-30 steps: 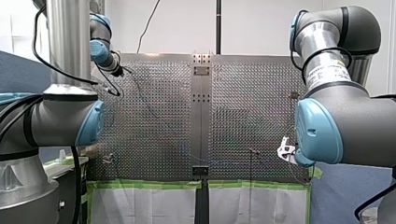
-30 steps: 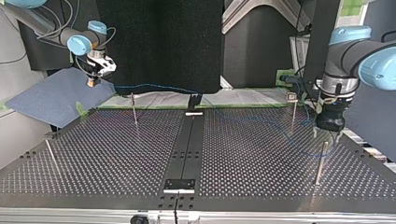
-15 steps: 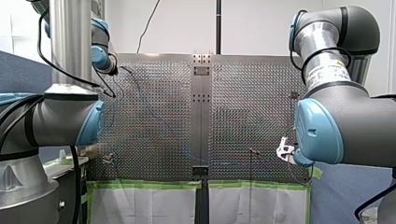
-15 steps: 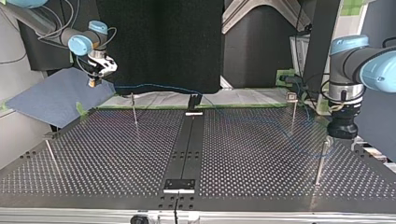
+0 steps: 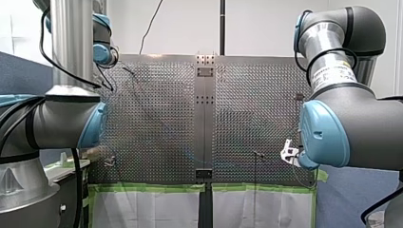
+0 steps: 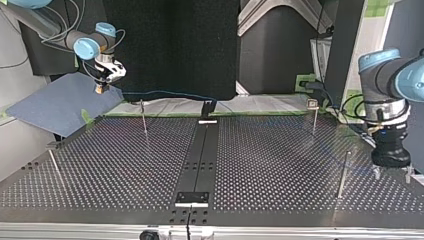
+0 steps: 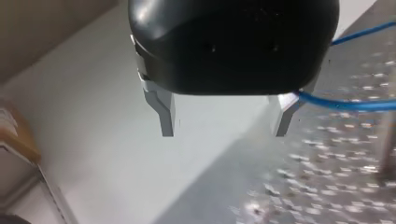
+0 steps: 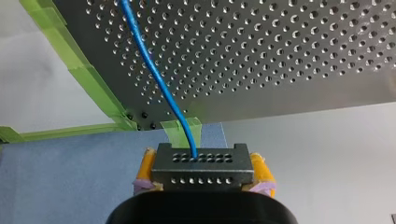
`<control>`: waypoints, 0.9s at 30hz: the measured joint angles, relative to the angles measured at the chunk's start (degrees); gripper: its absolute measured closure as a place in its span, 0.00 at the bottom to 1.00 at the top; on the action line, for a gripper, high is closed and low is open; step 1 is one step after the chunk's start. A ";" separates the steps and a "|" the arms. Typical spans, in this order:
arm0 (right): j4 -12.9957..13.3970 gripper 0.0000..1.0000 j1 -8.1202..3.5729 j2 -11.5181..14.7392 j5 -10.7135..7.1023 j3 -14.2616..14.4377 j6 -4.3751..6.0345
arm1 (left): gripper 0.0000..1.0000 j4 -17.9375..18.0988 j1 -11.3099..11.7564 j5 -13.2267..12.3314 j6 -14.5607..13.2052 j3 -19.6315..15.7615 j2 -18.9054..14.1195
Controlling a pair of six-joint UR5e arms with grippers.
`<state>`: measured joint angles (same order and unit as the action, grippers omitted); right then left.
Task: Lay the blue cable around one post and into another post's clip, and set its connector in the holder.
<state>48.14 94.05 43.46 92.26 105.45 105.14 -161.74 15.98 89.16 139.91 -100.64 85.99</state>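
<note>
Mostly hidden, my right fingers (image 8: pixel 148 164) pinch the connector (image 8: pixel 201 168); my left fingers (image 7: pixel 166 109) gape beside blue cable (image 7: pixel 348 105).

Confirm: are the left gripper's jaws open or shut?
Open. The left wrist view shows the left gripper, jaws wide apart, nothing between; the blue cable passes beside one.

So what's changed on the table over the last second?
My left gripper has swung toward the top view's right and near edge, past the post there. Its fingers stand open, holding nothing. My right gripper has stayed at that view's far left, shut on the connector, the blue cable running from it.
</note>
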 joint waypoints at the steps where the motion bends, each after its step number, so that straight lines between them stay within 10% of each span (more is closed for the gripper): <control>1: 0.01 1.00 0.04 0.01 0.00 0.00 0.00 | 0.00 0.06 0.01 0.23 -0.29 0.53 0.00; 27: -0.19 1.00 0.71 0.00 -0.07 -0.01 0.00 | 0.00 -3.28 -0.81 -2.37 -6.28 9.23 7.32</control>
<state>47.95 94.76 43.46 92.19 105.44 105.13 -165.02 15.17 86.79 133.62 -91.41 93.31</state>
